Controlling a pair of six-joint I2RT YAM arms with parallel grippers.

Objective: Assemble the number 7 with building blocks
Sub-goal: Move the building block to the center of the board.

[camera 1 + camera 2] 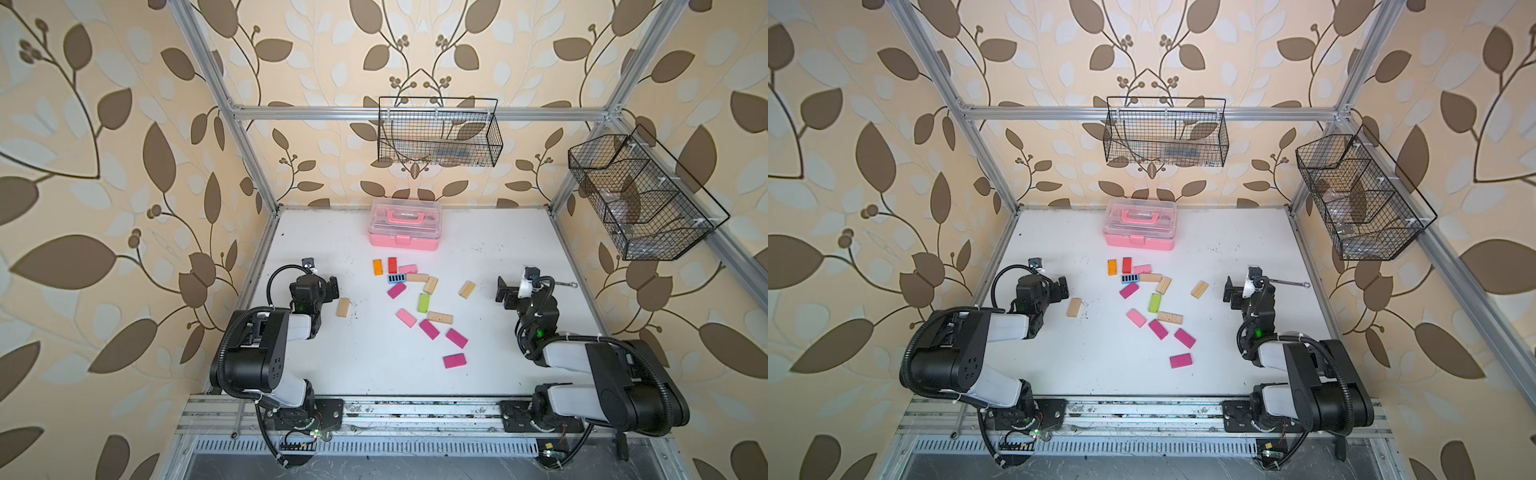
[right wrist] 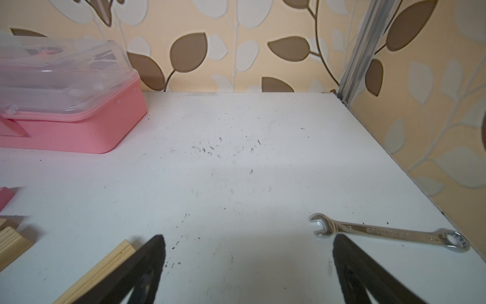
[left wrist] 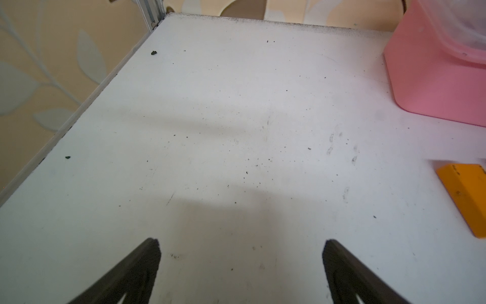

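The small, flat, rectangular building blocks point(image 1: 429, 329), in magenta, pink, wood, green, red and orange, lay scattered loose at the centre of the white tabletop point(image 1: 365, 374). None were joined into a 7. The left gripper point(image 3: 241, 240) and right gripper point(image 2: 249, 237) stood spread wide and empty at either side, probably parked clear of the pile. One plain wooden block point(image 1: 343, 308) lay apart, just beside the left gripper. The pink plastic case point(image 1: 404, 224) sat at the far edge.
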